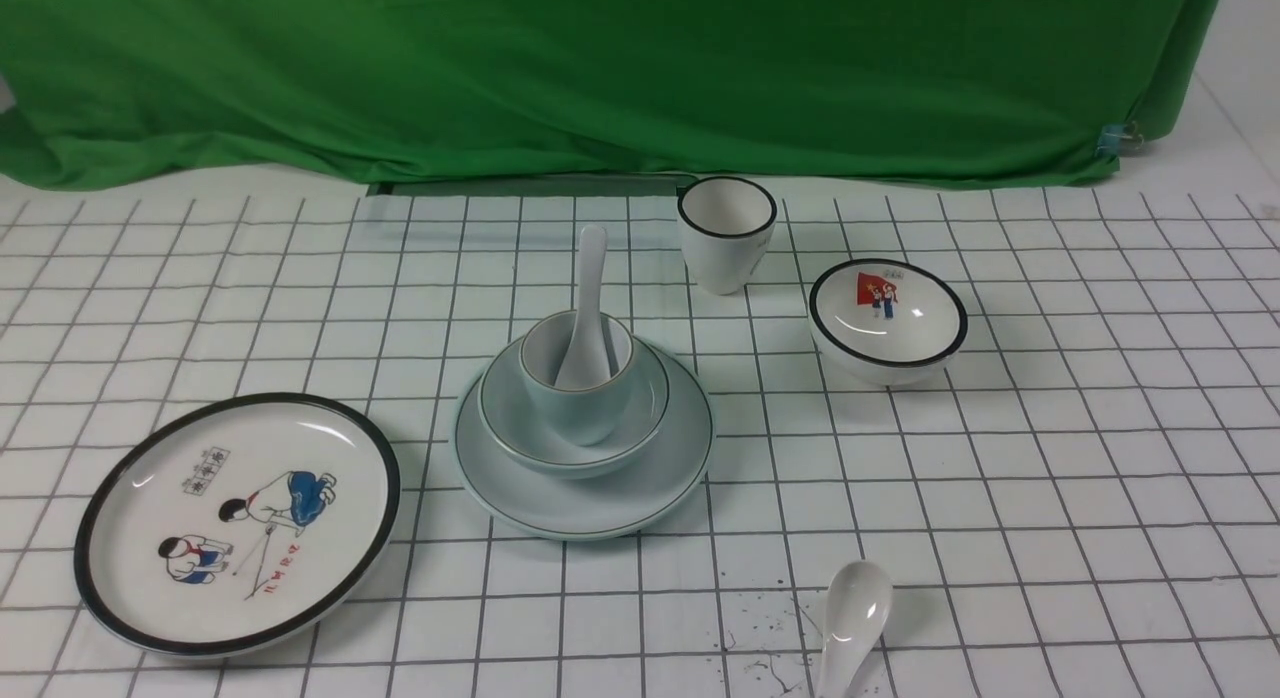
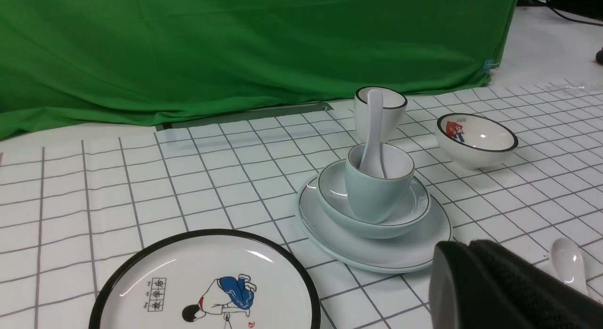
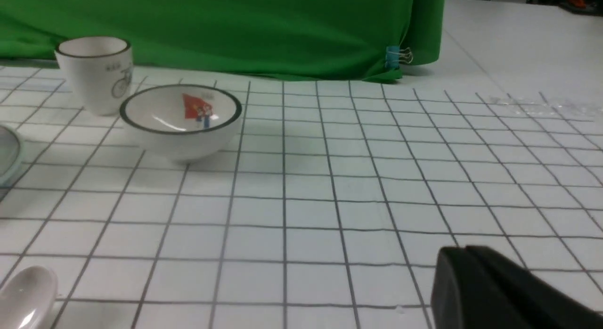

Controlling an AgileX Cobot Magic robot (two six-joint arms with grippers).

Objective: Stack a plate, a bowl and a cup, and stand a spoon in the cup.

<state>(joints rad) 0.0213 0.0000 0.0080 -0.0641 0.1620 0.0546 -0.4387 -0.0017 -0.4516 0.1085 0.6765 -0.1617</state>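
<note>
Cartoon plate (image 1: 237,523): lower left of the front view; white with a thick black rim and drawn children. It lies apart from the stack. In the left wrist view the bottom edge of the frame cuts it off.
Plate (image 1: 583,503): centre of the front view, pale blue-green; it lies flat on the checked cloth (image 1: 1050,458) and carries the stack.
Bowl (image 1: 573,448): it sits on the plate, inside its rim; its base is hidden by its own wall.
Cup (image 1: 577,378): it stands upright in the bowl. How it meets the bottom of the bowl cannot be seen.
Spoon (image 1: 587,308): it stands in the cup, handle up and leaning to the far side. Its oval end is down inside the cup and partly hidden by the cup wall.
Black-rimmed cup (image 1: 726,233): behind the stack, upper centre of the front view. In the left wrist view the spoon handle covers a part of it.
Second spoon (image 1: 852,618): lower centre-right of the front view, lying on the cloth; the frame edge cuts off its handle.
Flag bowl (image 1: 887,318): right of the stack, well apart from it, alone on the cloth.
Left gripper (image 2: 499,286): only a dark blurred mass in the lower right corner of the left wrist view. The fingers are pressed together and hold nothing.
Right gripper (image 3: 494,291): a dark shape in the lower right corner of the right wrist view, over bare cloth. The fingertips are not clear, but the claw is closed and empty.
Green curtain (image 1: 600,68): it fills the top of every view.
</note>
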